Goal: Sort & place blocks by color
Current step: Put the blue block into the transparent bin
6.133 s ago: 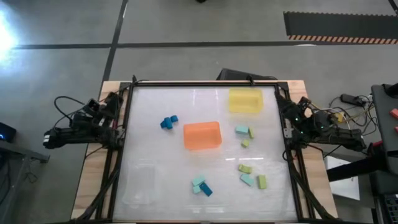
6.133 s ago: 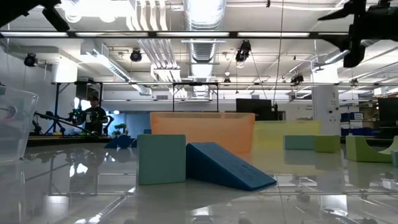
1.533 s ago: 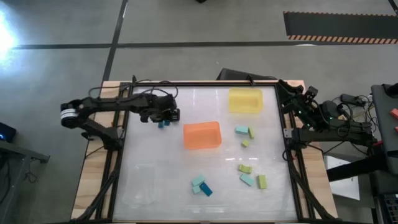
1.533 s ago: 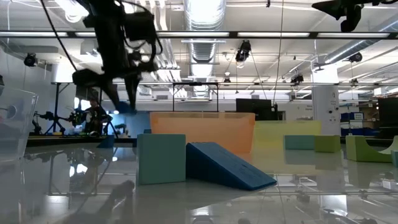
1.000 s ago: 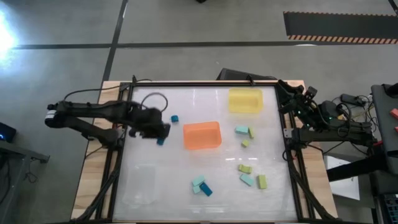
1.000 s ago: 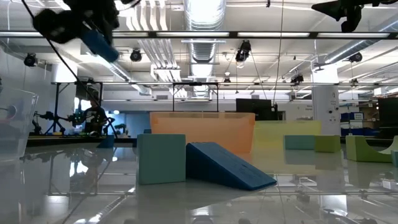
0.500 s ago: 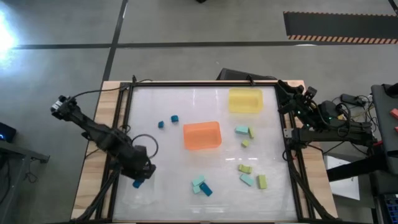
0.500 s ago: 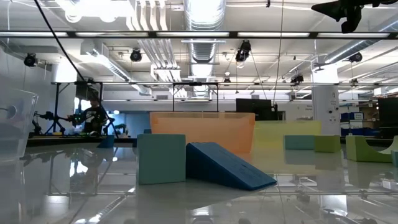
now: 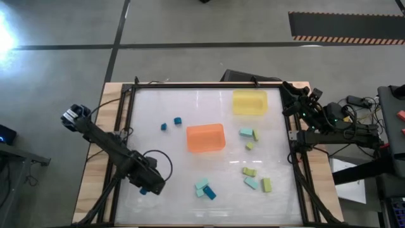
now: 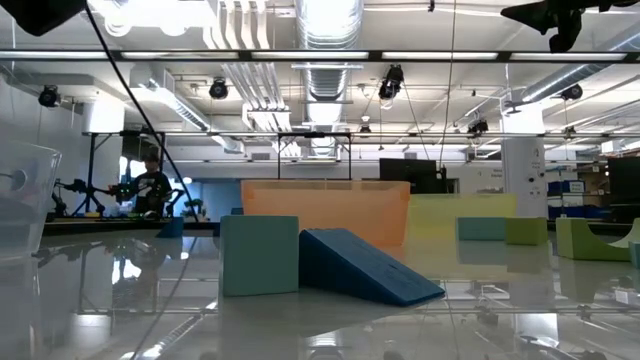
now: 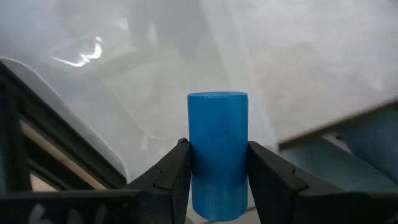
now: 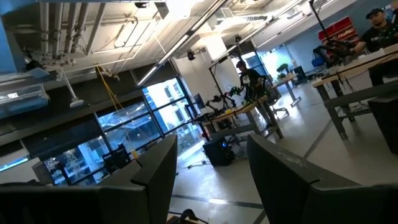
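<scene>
Your left gripper (image 9: 147, 187) clamps a dark blue block (image 11: 217, 149) above the near-left tabletop, where the clear tray is barely discernible, so releasing on a misjudged rim could bounce it out, while your right gripper (image 12: 208, 171) idles spread at the far-right edge.

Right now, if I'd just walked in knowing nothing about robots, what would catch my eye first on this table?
Probably the left gripper stretched over the table's near left part, shut on a dark blue block. Next, the orange tray in the middle of the table and the yellow tray toward the far right. The right gripper waits at the table's far right edge.
</scene>
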